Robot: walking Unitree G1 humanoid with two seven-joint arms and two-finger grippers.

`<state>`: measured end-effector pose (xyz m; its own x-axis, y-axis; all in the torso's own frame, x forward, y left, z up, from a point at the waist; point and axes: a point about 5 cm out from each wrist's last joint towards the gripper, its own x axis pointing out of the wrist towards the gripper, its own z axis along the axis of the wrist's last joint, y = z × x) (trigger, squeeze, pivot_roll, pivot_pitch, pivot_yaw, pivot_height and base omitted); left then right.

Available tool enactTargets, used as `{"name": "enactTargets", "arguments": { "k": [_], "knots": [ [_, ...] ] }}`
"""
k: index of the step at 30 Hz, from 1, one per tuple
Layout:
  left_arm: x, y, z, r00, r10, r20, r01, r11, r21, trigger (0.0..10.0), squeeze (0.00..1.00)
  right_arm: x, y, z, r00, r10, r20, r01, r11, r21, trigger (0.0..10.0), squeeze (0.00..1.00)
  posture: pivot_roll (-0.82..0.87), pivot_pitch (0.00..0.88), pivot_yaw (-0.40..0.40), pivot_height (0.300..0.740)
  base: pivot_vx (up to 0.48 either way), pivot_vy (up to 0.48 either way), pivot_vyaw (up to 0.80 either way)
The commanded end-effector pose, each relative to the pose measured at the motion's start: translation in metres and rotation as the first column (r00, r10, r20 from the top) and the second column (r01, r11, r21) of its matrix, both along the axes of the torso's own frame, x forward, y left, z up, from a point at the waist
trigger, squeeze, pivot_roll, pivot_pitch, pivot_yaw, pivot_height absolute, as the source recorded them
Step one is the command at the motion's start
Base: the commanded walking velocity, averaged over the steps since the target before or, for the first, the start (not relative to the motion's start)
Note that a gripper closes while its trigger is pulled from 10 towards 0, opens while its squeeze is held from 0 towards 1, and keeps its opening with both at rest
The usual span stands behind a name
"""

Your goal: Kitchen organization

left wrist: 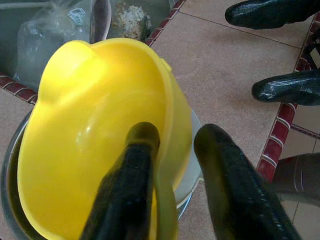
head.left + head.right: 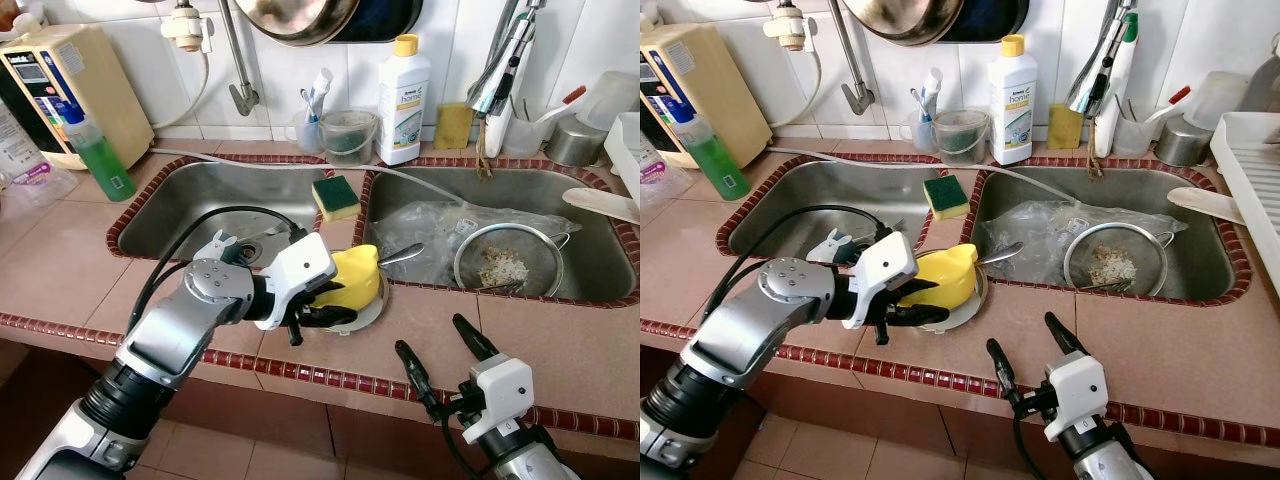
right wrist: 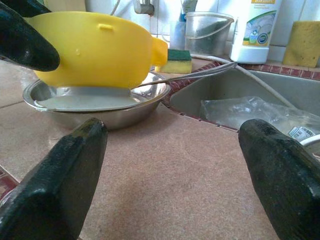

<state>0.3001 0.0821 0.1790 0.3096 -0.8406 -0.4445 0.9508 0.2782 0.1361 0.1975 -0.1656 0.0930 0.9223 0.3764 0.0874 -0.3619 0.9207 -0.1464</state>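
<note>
A yellow plastic bowl (image 2: 358, 275) sits tilted in a shallow steel dish (image 3: 100, 102) on the tiled counter, on the divider between the two sinks. My left gripper (image 2: 335, 303) is shut on the bowl's near rim, one finger inside and one outside (image 1: 225, 170). A spoon (image 3: 190, 75) pokes out from under the bowl toward the right sink. My right gripper (image 2: 430, 335) stands open near the counter's front edge, just right of the bowl, with nothing between its fingers.
The right sink (image 2: 590, 285) holds a mesh strainer (image 2: 510, 262) with food scraps and a plastic bag (image 2: 420, 225). A yellow-green sponge (image 2: 335, 197) lies on the divider. A detergent bottle (image 2: 403, 100), a green bottle (image 2: 100, 160) and a dish rack (image 2: 1255, 180) line the edges.
</note>
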Motion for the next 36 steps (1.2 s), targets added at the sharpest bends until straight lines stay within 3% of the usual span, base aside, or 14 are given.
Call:
{"name": "enactTargets", "arguments": {
  "k": [1, 16, 17, 29, 36],
  "knots": [
    [0.001, 0.002, 0.003, 1.0, 0.005, 0.015, -0.005, 1.0, 0.013, 0.0, 0.0, -0.001, 0.005, 0.001, 1.0, 0.024, 0.003, -0.024, 1.0, 0.008, 10.0, 0.0, -0.2, 0.071, 0.131, 0.74, 0.0, 0.0, 0.0],
    [0.003, 0.003, 0.006, 1.0, 0.001, 0.022, -0.002, 1.0, 0.014, 0.0, 0.0, 0.0, 0.005, 0.002, 0.999, 0.037, 0.002, -0.037, 0.999, 0.004, 10.0, 0.0, -0.2, 0.071, 0.128, 0.74, 0.0, 0.0, 0.0],
    [0.002, 0.003, 0.005, 1.0, -0.007, 0.023, 0.006, 1.0, 0.025, 9.6, 0.0, 0.0, 0.005, 0.002, 0.999, 0.039, 0.002, -0.039, 0.999, 0.002, 10.0, 0.0, -0.2, 0.071, 0.128, 0.74, 0.0, 0.0, 0.0],
    [-0.003, 0.005, 0.001, 0.999, -0.052, 0.004, 0.052, 0.995, 0.08, 10.0, 0.0, 0.0, 0.004, 0.002, 0.999, 0.045, -0.003, -0.045, 0.999, 0.002, 10.0, 0.0, -0.2, 0.069, 0.126, 0.74, 0.0, 0.0, 0.0],
    [-0.012, 0.01, 0.002, 0.984, -0.139, -0.114, 0.149, 0.985, 0.09, 10.0, 0.0, 0.001, 0.003, 0.003, 0.999, 0.054, -0.007, -0.054, 0.999, -0.001, 10.0, 0.0, -0.19, 0.075, 0.119, 0.74, 0.0, 0.0, 0.0]
  ]
}}
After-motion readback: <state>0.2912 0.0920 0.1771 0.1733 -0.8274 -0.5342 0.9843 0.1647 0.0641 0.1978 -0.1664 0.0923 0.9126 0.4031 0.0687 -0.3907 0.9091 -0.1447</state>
